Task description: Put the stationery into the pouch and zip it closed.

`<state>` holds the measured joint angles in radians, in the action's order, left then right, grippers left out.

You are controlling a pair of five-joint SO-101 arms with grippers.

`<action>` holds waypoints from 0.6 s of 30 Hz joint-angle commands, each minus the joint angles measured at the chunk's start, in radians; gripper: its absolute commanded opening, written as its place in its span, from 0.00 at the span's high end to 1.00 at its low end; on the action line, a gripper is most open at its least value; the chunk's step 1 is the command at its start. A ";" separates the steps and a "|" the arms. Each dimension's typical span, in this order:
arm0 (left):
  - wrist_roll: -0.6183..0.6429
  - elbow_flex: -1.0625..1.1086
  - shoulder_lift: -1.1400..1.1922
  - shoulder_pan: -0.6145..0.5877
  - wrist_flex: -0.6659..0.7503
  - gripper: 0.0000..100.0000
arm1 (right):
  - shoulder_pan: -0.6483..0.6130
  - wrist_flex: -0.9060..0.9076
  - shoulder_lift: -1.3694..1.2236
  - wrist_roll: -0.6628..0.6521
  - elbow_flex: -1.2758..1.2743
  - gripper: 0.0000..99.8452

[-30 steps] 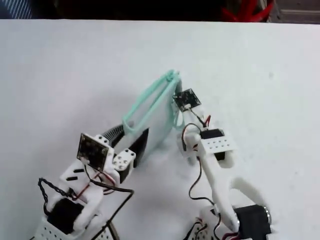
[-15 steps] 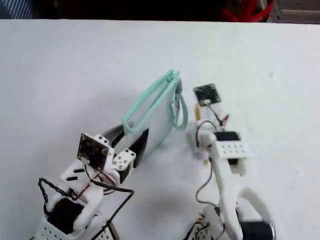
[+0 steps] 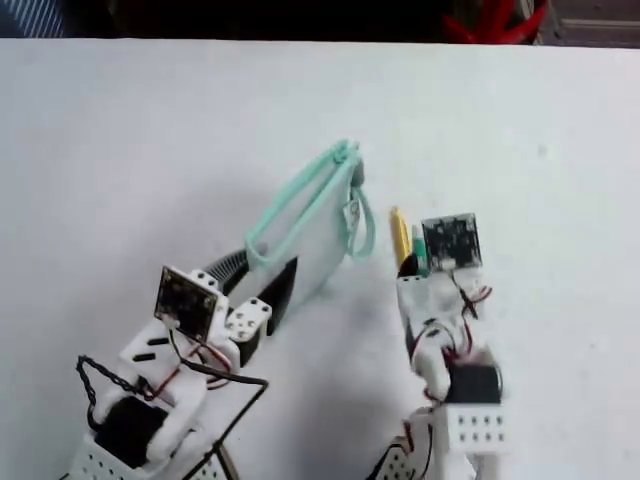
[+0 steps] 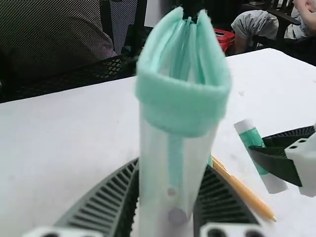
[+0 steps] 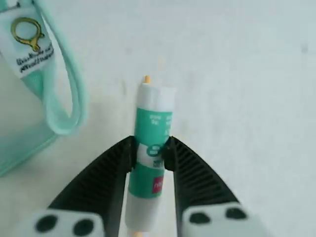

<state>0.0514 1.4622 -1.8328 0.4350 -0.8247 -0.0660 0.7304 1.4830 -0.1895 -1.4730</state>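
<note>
A clear pouch (image 3: 312, 222) with mint-green trim stands on its edge at the table's middle, its mouth (image 4: 183, 74) open. My left gripper (image 3: 264, 284) (image 4: 170, 190) is shut on its near end. My right gripper (image 3: 412, 264) (image 5: 150, 148) is to the right of the pouch, shut on a green-and-white glue stick (image 5: 150, 140) (image 4: 256, 155). A yellow pencil (image 3: 399, 234) (image 4: 243, 189) lies on the table under the glue stick, and its tip (image 5: 146, 79) shows past the stick's cap.
The pouch's strap loop (image 5: 69, 96) and paper tag (image 5: 27, 39) hang on the side facing the right gripper. White tabletop (image 3: 150, 130) stretches to the left, right and far side. A dark edge (image 3: 300, 20) marks the table's far end.
The right arm has swung away from the pouch's side to the right and drawn back toward the near edge. The pencil and glue stick now show at its gripper. Left arm and pouch kept still.
</note>
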 commanded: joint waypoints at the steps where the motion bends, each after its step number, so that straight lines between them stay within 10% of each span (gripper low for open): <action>1: 0.011 0.002 0.005 0.012 -0.003 0.86 | -0.039 0.067 0.229 -0.012 0.006 0.98; 18: 0.011 0.002 0.005 0.018 -0.003 0.86 | -0.427 -0.024 -0.305 -0.084 0.910 0.98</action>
<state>0.0514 1.4622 -1.8328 0.4350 -0.8278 -0.4388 0.7549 1.3541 -0.2647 -0.7211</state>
